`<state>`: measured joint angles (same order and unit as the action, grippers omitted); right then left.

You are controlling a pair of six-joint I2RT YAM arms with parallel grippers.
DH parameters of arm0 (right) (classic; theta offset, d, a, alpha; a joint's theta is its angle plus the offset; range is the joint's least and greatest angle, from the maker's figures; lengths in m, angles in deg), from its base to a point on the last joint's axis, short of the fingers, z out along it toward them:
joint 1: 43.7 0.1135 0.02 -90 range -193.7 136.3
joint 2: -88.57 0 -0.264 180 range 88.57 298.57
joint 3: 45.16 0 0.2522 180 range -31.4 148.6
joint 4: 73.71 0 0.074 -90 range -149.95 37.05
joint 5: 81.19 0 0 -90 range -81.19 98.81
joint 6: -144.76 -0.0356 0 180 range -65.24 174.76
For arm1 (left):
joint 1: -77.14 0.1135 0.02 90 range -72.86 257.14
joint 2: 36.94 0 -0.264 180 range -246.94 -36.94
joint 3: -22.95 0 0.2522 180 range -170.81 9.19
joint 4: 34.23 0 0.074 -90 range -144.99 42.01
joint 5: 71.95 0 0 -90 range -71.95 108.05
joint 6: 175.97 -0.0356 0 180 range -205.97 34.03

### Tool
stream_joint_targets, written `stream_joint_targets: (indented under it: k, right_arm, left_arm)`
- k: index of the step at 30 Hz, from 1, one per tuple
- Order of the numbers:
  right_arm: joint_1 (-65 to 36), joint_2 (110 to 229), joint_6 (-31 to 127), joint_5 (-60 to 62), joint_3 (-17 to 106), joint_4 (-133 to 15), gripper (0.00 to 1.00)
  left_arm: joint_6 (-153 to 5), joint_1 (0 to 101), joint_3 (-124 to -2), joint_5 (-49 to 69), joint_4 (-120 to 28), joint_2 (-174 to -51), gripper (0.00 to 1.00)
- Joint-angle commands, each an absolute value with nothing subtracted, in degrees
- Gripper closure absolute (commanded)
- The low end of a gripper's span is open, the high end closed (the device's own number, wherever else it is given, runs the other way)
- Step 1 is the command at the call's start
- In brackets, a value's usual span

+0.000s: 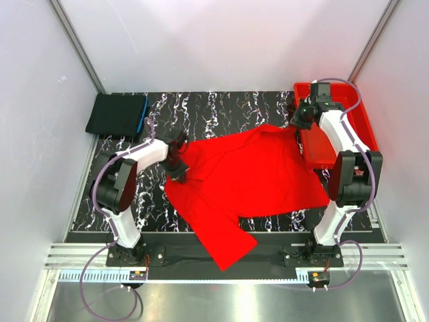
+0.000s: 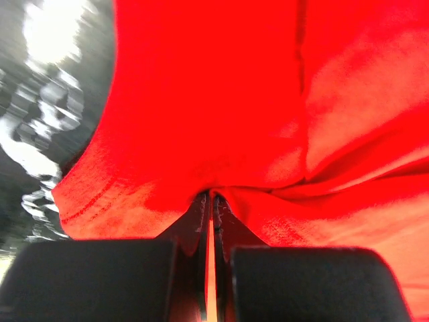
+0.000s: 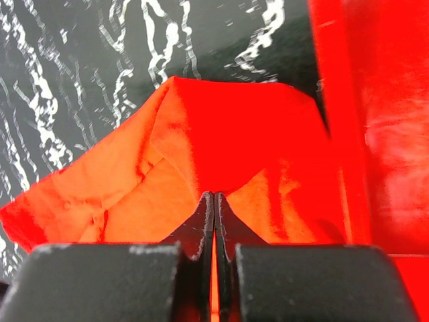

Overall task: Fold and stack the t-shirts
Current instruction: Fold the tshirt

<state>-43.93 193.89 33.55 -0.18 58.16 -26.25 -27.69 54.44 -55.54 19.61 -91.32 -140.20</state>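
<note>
The bright red t-shirt (image 1: 241, 181) lies spread across the middle of the black marbled table, one part hanging over the front edge. My left gripper (image 1: 179, 168) is shut on its left edge; in the left wrist view the cloth (image 2: 221, 107) bunches at the pinched tips (image 2: 212, 196). My right gripper (image 1: 299, 123) is shut on the shirt's far right corner beside the bin; the right wrist view shows the cloth (image 3: 221, 147) pinched at the tips (image 3: 214, 194). A folded black t-shirt with a blue edge (image 1: 118, 115) lies at the back left corner.
A rigid red plastic bin (image 1: 355, 121) stands at the back right, partly under my right arm; its wall shows in the right wrist view (image 3: 375, 121). White walls close in the table on three sides.
</note>
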Motion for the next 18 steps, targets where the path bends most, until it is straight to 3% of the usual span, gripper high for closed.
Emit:
stream_joint_targets:
  k: [1,10,18]
  right_arm:
    - [-41.3,192.9,33.0,-2.4,59.8,-26.9,1.00]
    - [-39.8,198.2,31.6,-3.3,65.7,-24.7,1.00]
    - [-39.7,200.4,33.0,-2.0,70.6,-21.9,1.00]
  left_arm:
    - [-31.7,60.4,-56.5,27.4,-95.6,-145.0,1.00]
    - [-38.5,68.3,-67.3,35.4,-100.5,-147.6,1.00]
    - [-47.4,68.8,-75.4,38.3,-101.5,-147.1,1.00]
